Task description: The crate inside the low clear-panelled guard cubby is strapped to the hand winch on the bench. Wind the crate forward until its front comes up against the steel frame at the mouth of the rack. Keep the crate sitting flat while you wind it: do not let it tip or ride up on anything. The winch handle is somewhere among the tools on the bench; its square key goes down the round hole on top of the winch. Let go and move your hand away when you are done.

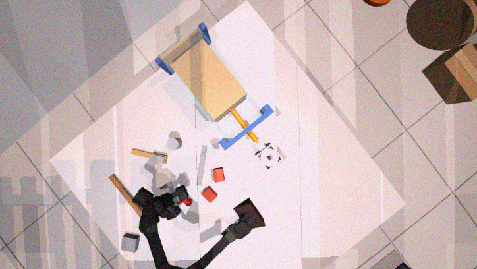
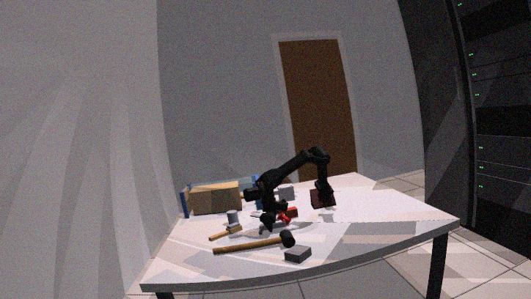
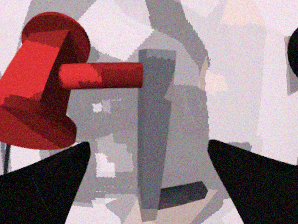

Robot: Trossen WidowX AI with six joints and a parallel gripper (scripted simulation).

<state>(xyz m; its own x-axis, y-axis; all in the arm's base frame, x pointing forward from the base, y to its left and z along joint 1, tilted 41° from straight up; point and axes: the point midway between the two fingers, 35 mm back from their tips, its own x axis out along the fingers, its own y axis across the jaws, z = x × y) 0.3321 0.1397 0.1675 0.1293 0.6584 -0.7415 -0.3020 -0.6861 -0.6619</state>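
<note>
The crate (image 1: 210,83) (image 2: 215,198) sits flat in the clear-panelled cubby, its front short of the blue steel frame (image 1: 260,117). An orange strap (image 1: 237,116) runs from it towards the winch (image 1: 269,157) (image 2: 286,193), whose round top hole is uncovered. The winch handle lies on the bench: its red knob (image 1: 185,202) (image 2: 284,218) (image 3: 40,85) is at the left in the wrist view, its grey arm (image 3: 155,125) runs upright there, and a dark bar shows at its lower end. My gripper (image 2: 276,219) (image 3: 150,147) is open above the handle, the arm showing between the fingers, ungripped.
A mallet (image 1: 120,188) (image 2: 252,245) lies partly under my arm in the top view. Near it are a small wooden-handled tool (image 1: 143,153), a grey cylinder (image 1: 173,142), a flat grey bar (image 1: 201,165), two red blocks (image 1: 218,175) (image 1: 209,194) and a grey block (image 1: 130,242) (image 2: 297,254).
</note>
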